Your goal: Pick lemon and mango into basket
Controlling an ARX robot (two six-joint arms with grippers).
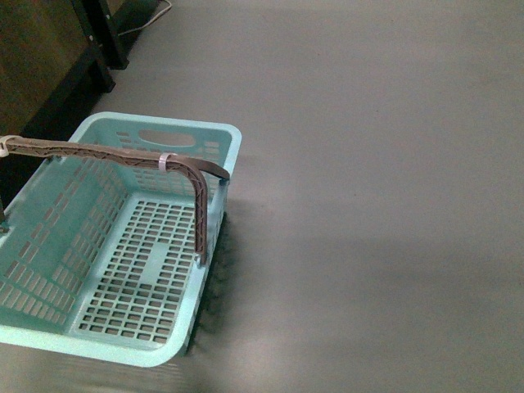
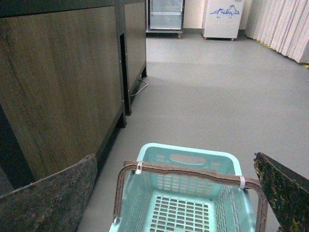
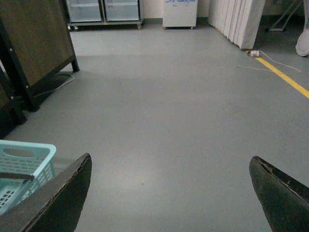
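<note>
Holds the left gripper (image 2: pixel 174 155) spread wide above a grey floor (image 1: pixel 368 205), clasping nothing, with only its two dark, worn fingers (image 2: pixel 53 203) showing at the edges of the left wrist view. Sets a wooden cabinet (image 2: pixel 63 82) outside the gap, behind the finger on the robot's left side. Frames the basket (image 2: pixel 227 162) in the gap between those fingers, beyond and below the fingertips and apart from both: light teal, slotted in walls and bottom, standing on the floor close beside the cabinet. Shows a brown handle (image 2: pixel 193 172) raised across the basket's mouth, with a white tie (image 2: pixel 242 182) on it toward the finger nearer the right arm. Holds the right gripper (image 3: pixel 170 157) just as wide, also with nothing in its grasp, and grey floor between its fingers (image 3: pixel 282 193). Catches one corner of the basket outside that gap, just past the finger nearer the left arm. Puts a yellow line (image 3: pixel 285 79) and a white cable (image 3: pixel 270 68) on the floor well beyond the other finger, far ahead of its tip.
</note>
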